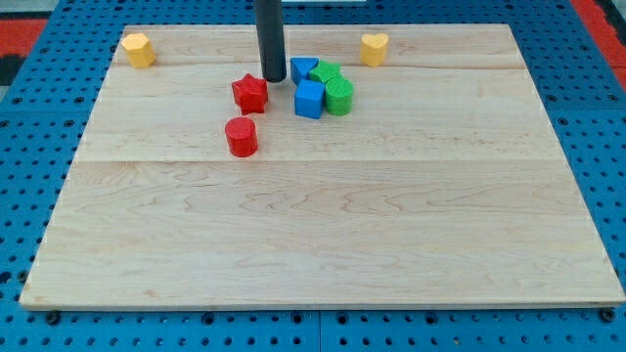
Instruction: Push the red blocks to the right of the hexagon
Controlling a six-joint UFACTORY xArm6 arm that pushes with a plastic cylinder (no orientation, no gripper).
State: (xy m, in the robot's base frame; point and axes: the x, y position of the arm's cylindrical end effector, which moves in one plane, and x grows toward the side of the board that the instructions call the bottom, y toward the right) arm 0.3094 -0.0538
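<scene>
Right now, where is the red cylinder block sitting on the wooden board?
The red cylinder block sits left of centre in the board's upper half, just below the red star-shaped block and lower left of my tip.

A plain, straight, dark grey cylindrical rod ending at my tip [273, 79].

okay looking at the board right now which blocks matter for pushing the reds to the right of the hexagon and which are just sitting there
In the job:
red star block
red cylinder
yellow hexagon, at the view's top left
my tip, just right of the star's top

Lying about:
yellow heart block
blue cube
blue block
green cylinder
green block
</scene>
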